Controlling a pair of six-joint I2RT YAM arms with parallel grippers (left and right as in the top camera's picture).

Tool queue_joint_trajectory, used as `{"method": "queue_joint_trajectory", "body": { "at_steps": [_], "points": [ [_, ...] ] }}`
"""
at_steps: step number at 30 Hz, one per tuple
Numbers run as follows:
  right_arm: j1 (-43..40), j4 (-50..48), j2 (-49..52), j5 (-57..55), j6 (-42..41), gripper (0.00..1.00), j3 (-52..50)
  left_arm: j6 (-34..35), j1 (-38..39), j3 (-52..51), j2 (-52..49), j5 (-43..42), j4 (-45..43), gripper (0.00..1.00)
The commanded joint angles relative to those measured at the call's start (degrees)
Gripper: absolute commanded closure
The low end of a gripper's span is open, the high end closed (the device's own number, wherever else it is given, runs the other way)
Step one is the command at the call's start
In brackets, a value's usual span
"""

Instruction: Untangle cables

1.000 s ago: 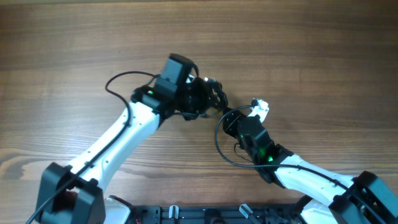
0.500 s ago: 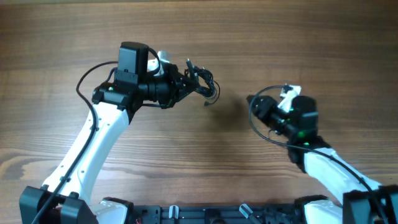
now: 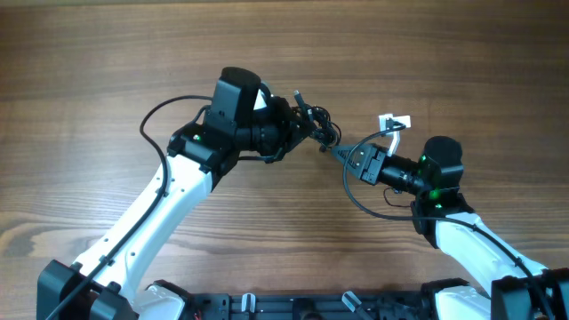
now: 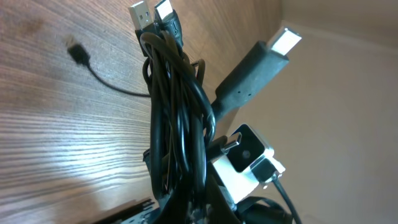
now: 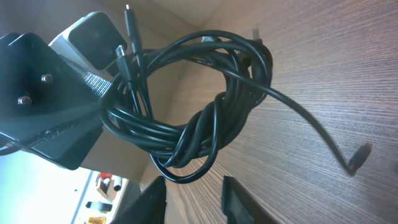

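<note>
- Cables (image 5: pixel 186 118) are forming one tight coil of black loops twisted round each other, and the coil is hanging in the left gripper (image 3: pixel 307 133), apparently clear of the table (image 3: pixel 444 53).
- We are reading the left gripper's jaws as fully closed, pinching the coil at one side.
- We are seeing the right gripper (image 5: pixel 194 186) hovering just beside the left gripper, pointing at the coil. Its jaws are standing partly apart with nothing between them.
- One loose strand (image 5: pixel 311 127) is trailing away from the left gripper's bundle, its tiny plug (image 5: pixel 359 157) ending in the air, well above the table. It is not touching the wood.
- Two flat plugs (image 4: pixel 152 11) are sticking out of the bundle at the end farthest from the left gripper.
- We are judging the task as barely begun. One end is dangling free, but no cable is lying separate from the rest.
- We are counting nearly everything as left to do: drawing each strand out of the coil while the left gripper is anchoring it.
</note>
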State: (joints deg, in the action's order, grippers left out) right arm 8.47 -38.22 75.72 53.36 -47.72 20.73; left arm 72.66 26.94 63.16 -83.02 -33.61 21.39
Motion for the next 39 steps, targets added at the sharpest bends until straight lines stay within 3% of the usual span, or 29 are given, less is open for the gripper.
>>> {"method": "queue_joint_trajectory", "body": {
  "at_steps": [1,13,20,30,39],
  "points": [
    [0.2,-0.5,-0.7,-0.1,-2.6,0.73,0.2,6.3,0.7,0.3,0.7,2.0,-0.4,0.96],
    [5.5,-1.4,-0.6,-14.4,-15.6,0.71,0.2,11.8,4.3,0.3,0.7,3.7,-0.4,0.96],
    [5.5,-10.3,-0.6,-17.1,-20.0,0.66,0.2,11.8,4.7,0.3,0.7,3.7,-0.4,0.96],
    [5.5,-17.2,-0.5,-22.8,-20.9,0.5,0.2,11.7,4.7,0.3,0.7,3.3,-0.2,0.96],
    [5.5,-18.2,-0.1,-24.2,-9.7,0.5,0.2,-5.0,4.7,0.3,0.7,-0.4,-0.1,0.96]
  ]
}}
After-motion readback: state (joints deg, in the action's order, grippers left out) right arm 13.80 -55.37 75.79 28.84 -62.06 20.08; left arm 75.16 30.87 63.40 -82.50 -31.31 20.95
